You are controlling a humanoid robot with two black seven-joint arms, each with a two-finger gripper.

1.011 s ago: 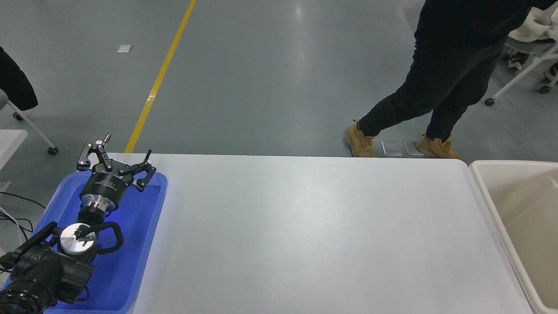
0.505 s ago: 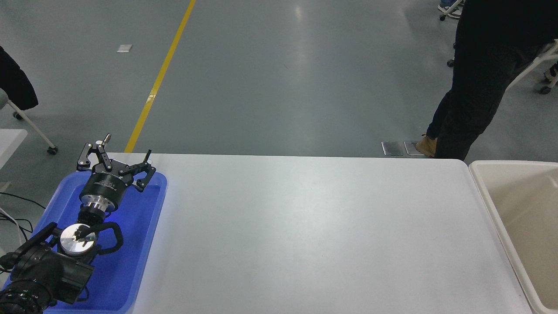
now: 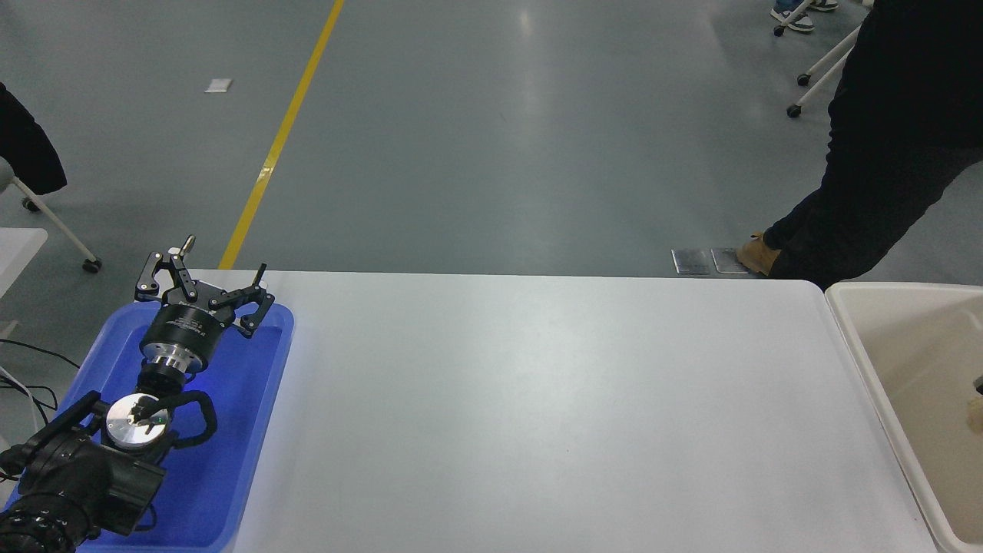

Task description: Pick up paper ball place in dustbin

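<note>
Room: we see a grey workshop floor with a yellow line (image 3: 288,127) running up it, chair legs on castors at both sides, and a person's dark trouser legs (image 3: 868,184) and tan boot (image 3: 756,255) beyond the far right corner of the tabletop.

Surface: the white tabletop (image 3: 537,415) fills the middle; we find nothing lying on its open part.

Left side: a blue tray (image 3: 230,430) sits at the near left, and the left arm is parked over it.

Left tool (image 3: 203,288): its black fingers are spread wide and point away from us past the tray's far rim, gripping nothing.

Dustbin (image 3: 868,361): the cream bin stands just beside the tabletop's right edge, and only its left wall and part of its inside show.

Paper ball (image 3: 976,415): at the very right edge, inside the bin, we make out a small tan scrap that is perhaps the ball, with a sliver of something darker just above it. Too little shows to be sure.

Right tool: we do not see it, so we cannot tell its state.

Key relation: the tan scrap lies far right of the left tool, across the whole tabletop; we judge the right arm's side far nearer, and the ball may already sit in the bin.
</note>
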